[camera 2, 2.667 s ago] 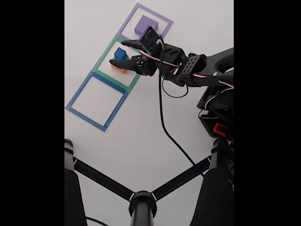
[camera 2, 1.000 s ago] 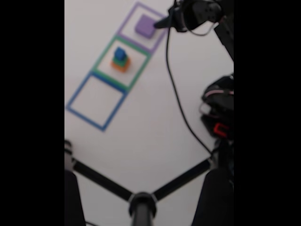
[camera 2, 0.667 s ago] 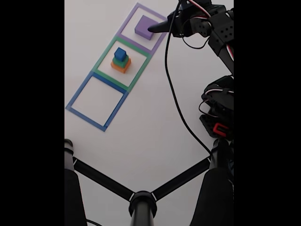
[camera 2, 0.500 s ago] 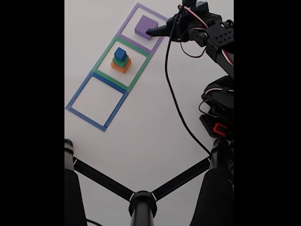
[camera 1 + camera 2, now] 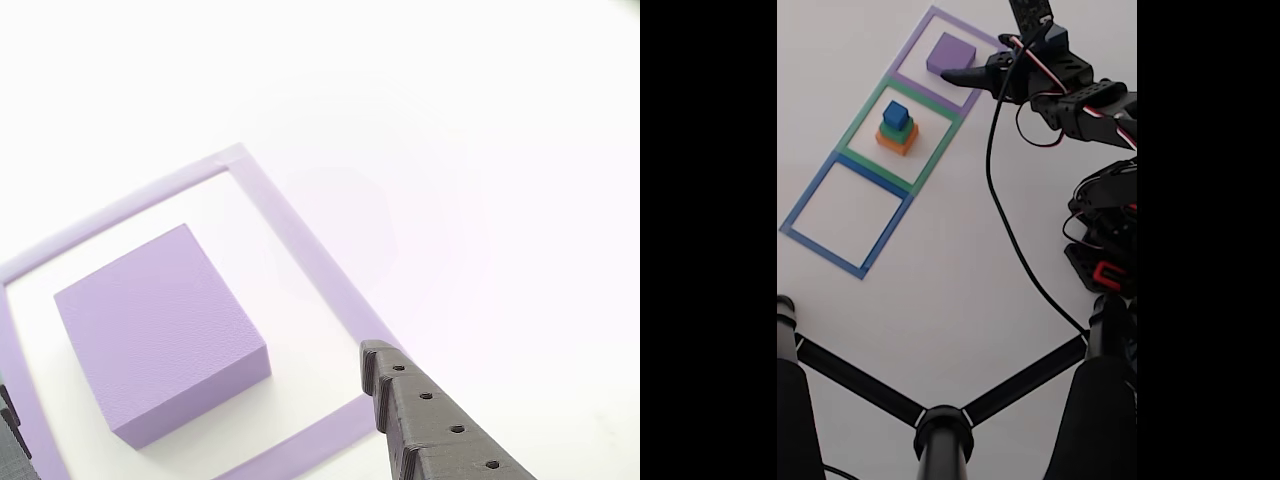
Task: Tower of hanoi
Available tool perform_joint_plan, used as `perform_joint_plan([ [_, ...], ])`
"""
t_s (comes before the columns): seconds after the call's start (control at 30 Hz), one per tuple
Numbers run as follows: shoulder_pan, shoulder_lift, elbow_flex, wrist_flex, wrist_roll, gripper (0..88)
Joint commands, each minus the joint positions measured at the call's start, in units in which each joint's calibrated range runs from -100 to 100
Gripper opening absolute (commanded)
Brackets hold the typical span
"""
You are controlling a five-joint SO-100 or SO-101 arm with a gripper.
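One arm (image 5: 1080,100) stretched low toward purple block (image 5: 950,53); jaws empty, opening unclear

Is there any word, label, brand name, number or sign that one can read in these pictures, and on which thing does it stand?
None can be read.
The purple block, the orange block, green block and blue block have plain faces.
The tape squares carry no writing.
The gripper and the finger show only small holes, no letters.
The red part on the arm's base is too small to tell.
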Motion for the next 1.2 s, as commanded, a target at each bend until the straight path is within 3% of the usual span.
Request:
perform_joint_plan([
  [0.0,-0.5,7.1,-1.8,-11.0,0.0,42.3],
  [0.37,-1.8,22.7,-8.6,-23.3,0.0,42.1],
  [1.17,-4.3,30.1,-12.9,-26.1,0.0,39.0],
])
